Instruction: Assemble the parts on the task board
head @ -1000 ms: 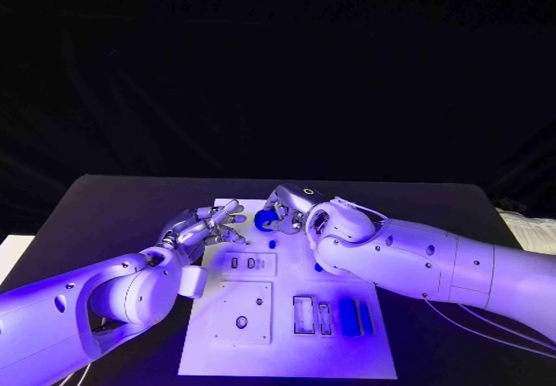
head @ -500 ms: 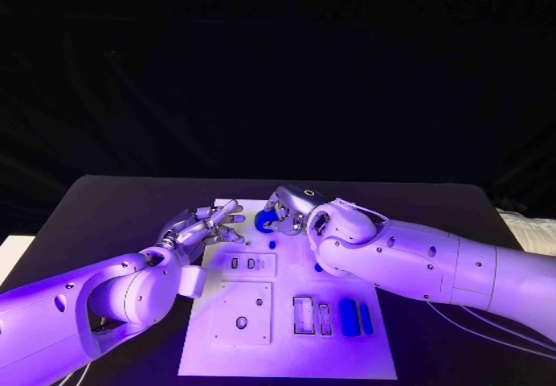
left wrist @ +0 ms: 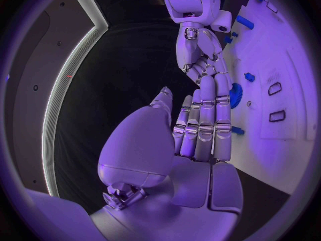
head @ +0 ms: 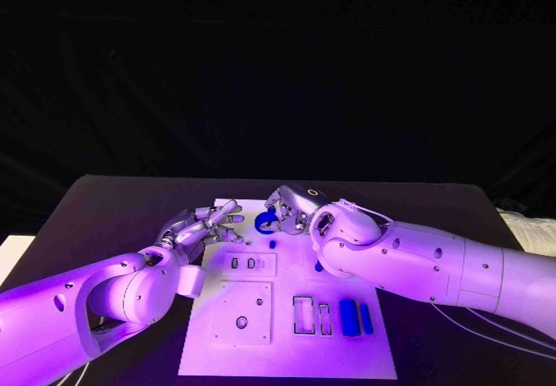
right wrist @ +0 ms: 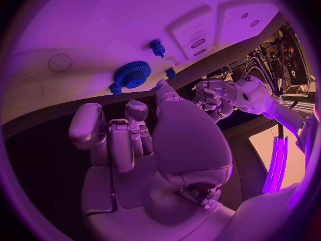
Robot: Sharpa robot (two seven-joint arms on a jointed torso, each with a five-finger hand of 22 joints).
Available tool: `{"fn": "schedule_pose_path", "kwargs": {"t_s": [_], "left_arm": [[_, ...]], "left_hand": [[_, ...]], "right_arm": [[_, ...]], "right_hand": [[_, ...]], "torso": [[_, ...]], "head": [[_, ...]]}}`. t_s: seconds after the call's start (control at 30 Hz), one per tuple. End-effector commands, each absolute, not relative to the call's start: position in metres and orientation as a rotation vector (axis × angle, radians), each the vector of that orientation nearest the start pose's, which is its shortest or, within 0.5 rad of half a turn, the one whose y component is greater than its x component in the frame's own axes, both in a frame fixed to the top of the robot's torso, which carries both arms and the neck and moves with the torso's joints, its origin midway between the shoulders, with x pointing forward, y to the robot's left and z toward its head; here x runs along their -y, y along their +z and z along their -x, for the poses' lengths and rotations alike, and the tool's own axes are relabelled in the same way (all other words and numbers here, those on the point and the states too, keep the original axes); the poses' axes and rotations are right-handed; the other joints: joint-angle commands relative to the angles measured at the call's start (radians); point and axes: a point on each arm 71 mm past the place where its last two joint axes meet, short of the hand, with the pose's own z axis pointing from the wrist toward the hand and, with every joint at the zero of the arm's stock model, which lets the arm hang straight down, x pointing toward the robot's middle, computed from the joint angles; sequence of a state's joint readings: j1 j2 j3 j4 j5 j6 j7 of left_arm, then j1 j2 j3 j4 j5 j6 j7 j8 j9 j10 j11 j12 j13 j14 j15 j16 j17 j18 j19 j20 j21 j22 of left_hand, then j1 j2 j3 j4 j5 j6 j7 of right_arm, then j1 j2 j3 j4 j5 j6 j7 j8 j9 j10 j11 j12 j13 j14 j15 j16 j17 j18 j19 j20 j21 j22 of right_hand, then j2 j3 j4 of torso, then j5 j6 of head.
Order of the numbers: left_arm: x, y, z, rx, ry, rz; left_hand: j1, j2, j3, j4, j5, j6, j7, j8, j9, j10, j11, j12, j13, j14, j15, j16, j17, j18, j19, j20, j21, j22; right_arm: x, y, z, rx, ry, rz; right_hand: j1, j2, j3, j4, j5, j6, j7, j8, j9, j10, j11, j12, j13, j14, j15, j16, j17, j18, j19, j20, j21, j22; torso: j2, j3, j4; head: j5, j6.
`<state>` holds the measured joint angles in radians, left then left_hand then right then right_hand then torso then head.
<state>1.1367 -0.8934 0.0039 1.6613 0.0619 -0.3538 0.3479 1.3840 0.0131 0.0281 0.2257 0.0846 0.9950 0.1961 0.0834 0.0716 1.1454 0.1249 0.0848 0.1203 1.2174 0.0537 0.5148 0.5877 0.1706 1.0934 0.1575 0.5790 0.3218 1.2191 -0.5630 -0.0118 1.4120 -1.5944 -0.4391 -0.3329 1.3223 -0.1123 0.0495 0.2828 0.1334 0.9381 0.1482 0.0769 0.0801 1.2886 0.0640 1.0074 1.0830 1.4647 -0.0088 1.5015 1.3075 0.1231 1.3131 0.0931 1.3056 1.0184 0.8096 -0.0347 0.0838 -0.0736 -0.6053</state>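
The white task board (head: 290, 354) lies mid-table. At its far end a blue gear (head: 267, 223) (right wrist: 131, 74) (left wrist: 235, 95) rests on the board. My right hand (head: 292, 209) (right wrist: 134, 128) hovers at the gear with its fingertips just short of it and holds nothing. From the other side my left hand (head: 210, 227) (left wrist: 203, 120) reaches toward the gear with straight fingers, also empty. A small blue peg (head: 272, 244) (right wrist: 157, 47) stands close by, and another blue piece (head: 319, 266) sits by my right forearm. Two blue bars (head: 348, 316) lie at the board's near right.
Nearer me, the board carries a plate with two small slots (head: 241, 263), a square plate with a hole (head: 241, 321) and narrow rectangular recesses (head: 304, 314). My right forearm (head: 429, 265) crosses above the board's right side. Black table (head: 116, 209) surrounds the board.
My right hand has shifted slightly away from the gear, so more of the gear shows past its fingers. My left hand has hardly moved.
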Motion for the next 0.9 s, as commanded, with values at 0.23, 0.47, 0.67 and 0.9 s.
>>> {"fn": "schedule_pose_path", "kwargs": {"t_s": [0.23, 0.47, 0.67, 0.9], "left_arm": [[-0.196, -0.184, -0.458, -1.466, -1.603, 1.242], [-0.197, -0.183, -0.457, -1.462, -1.602, 1.241], [-0.198, -0.183, -0.456, -1.458, -1.602, 1.239], [-0.197, -0.182, -0.455, -1.455, -1.608, 1.236]], "left_hand": [[0.009, 0.005, 0.002, -0.007, 0.002, 0.001, 0.004, -0.005, 0.000, -0.002, 0.004, -0.005, 0.002, -0.008, 0.000, -0.004, 0.001, 0.011, -0.005, 0.000, 0.005, 0.002], [0.009, 0.005, 0.002, -0.007, 0.002, 0.001, 0.004, -0.005, 0.000, -0.002, 0.004, -0.005, 0.002, -0.008, 0.000, -0.004, 0.001, 0.011, -0.006, 0.000, 0.005, 0.002], [0.012, 0.005, 0.003, -0.010, 0.002, 0.001, 0.004, -0.005, 0.000, -0.003, 0.004, -0.005, 0.002, -0.008, 0.000, -0.005, 0.001, 0.011, -0.007, 0.000, 0.005, 0.003], [0.015, 0.006, 0.005, -0.012, 0.002, 0.000, 0.004, -0.005, 0.000, -0.003, 0.004, -0.005, 0.002, -0.008, 0.000, -0.005, 0.002, 0.011, -0.007, 0.000, 0.006, 0.003]], "right_arm": [[0.139, -0.150, -0.490, -1.413, 0.740, 0.051], [0.190, -0.138, -0.478, -1.438, 0.849, 0.012], [0.230, -0.137, -0.476, -1.467, 0.856, 0.003], [0.262, -0.144, -0.483, -1.490, 0.811, -0.023]], "right_hand": [[0.043, 0.040, 0.000, -0.021, 0.045, 0.025, -0.003, 0.004, 0.002, 0.026, -0.008, 0.045, 0.037, 0.084, -0.010, 0.004, 0.162, -0.020, 0.017, -0.006, 0.013, 0.016], [0.081, 0.051, 0.002, -0.048, 0.007, 0.033, -0.003, 0.000, 0.001, 0.023, -0.009, 0.040, 0.035, 0.082, -0.011, -0.001, 0.155, -0.018, 0.007, -0.008, 0.005, 0.000], [0.115, 0.049, 0.004, -0.071, 0.022, 0.035, -0.003, -0.003, 0.000, 0.002, -0.009, 0.001, 0.005, 0.081, -0.011, -0.004, 0.153, -0.014, -0.005, -0.008, -0.007, -0.020], [0.120, 0.047, -0.002, -0.074, 0.033, 0.034, -0.003, -0.005, -0.001, -0.001, -0.009, -0.009, -0.003, 0.078, -0.011, -0.011, 0.143, -0.012, -0.012, -0.006, -0.015, -0.034]], "torso": [[-0.002, 0.0013, -0.0053], [-0.005, 0.0034, -0.0173], [-0.009, 0.0081, -0.0326], [-0.014, 0.0179, -0.0470]], "head": [[-0.002, 0.004], [0.002, 0.005], [0.009, 0.010], [0.012, 0.014]]}}
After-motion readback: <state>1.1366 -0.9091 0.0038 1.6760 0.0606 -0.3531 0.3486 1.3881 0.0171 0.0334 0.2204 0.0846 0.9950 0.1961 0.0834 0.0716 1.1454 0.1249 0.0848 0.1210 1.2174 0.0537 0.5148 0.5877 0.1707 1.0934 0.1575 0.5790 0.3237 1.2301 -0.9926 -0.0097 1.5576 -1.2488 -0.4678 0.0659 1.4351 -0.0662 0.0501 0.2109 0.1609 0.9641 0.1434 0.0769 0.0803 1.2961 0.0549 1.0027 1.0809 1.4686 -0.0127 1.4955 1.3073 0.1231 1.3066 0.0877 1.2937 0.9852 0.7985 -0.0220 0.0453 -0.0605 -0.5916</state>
